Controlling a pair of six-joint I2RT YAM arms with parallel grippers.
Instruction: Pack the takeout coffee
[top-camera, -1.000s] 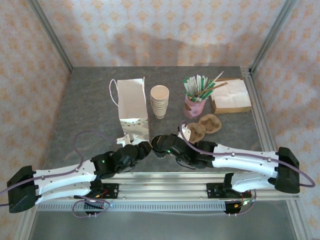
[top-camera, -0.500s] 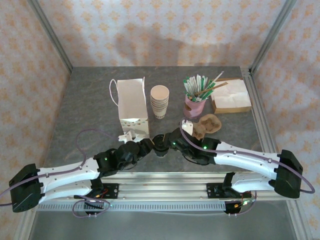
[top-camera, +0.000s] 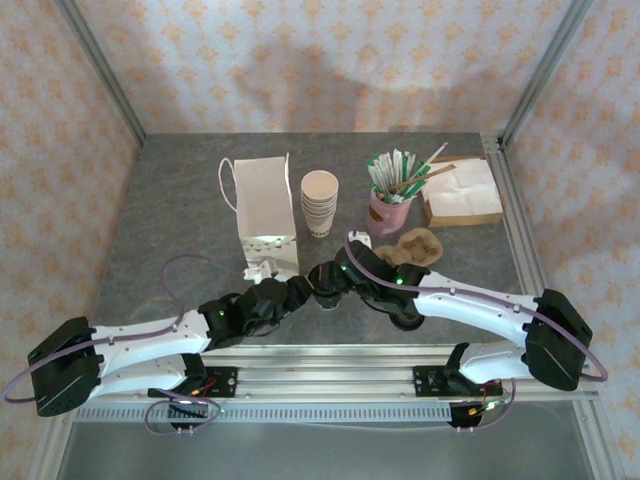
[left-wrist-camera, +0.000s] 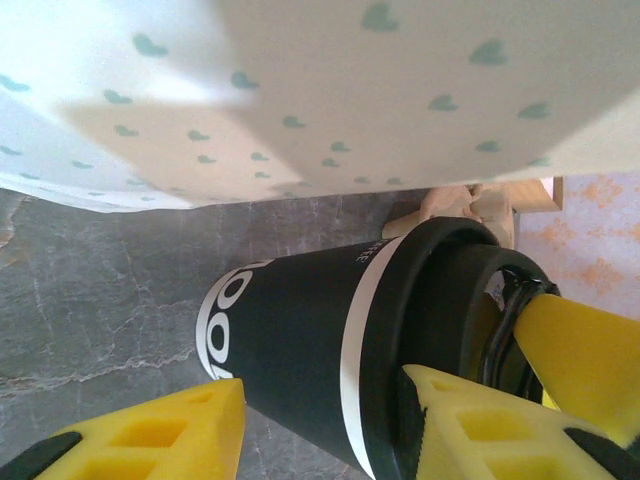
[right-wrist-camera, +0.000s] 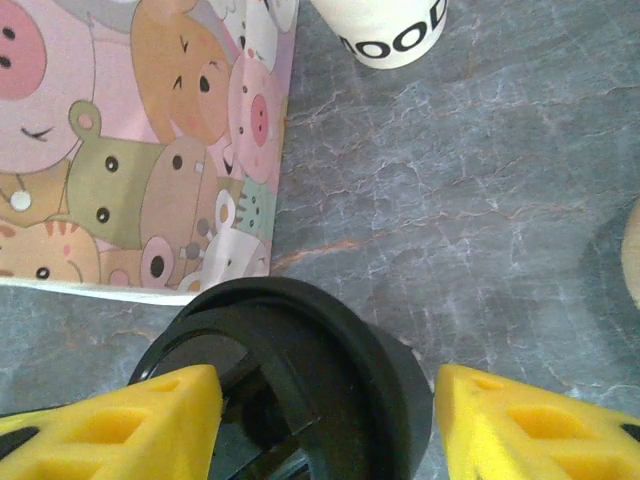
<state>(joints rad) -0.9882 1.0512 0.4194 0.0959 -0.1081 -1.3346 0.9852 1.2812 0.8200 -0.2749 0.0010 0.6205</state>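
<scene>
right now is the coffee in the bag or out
Out: the takeout coffee is beside the white bag, not inside it.

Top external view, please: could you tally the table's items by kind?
White paper bag: 1
Stack of lidless tan paper cups: 1
Black-lidded takeout coffee cup: 1
Pink cup of stirrers: 1
Brown pulp cup carrier: 1
Brown tray of white napkins: 1
Total: 6

A stack of lidless tan cups stands near the middle of the grey tabletop. At its 3 o'clock is a pink holder of stirrers. Napkins in a brown tray lie just beyond, and a cardboard cup carrier sits at the holder's 5 o'clock.
</scene>
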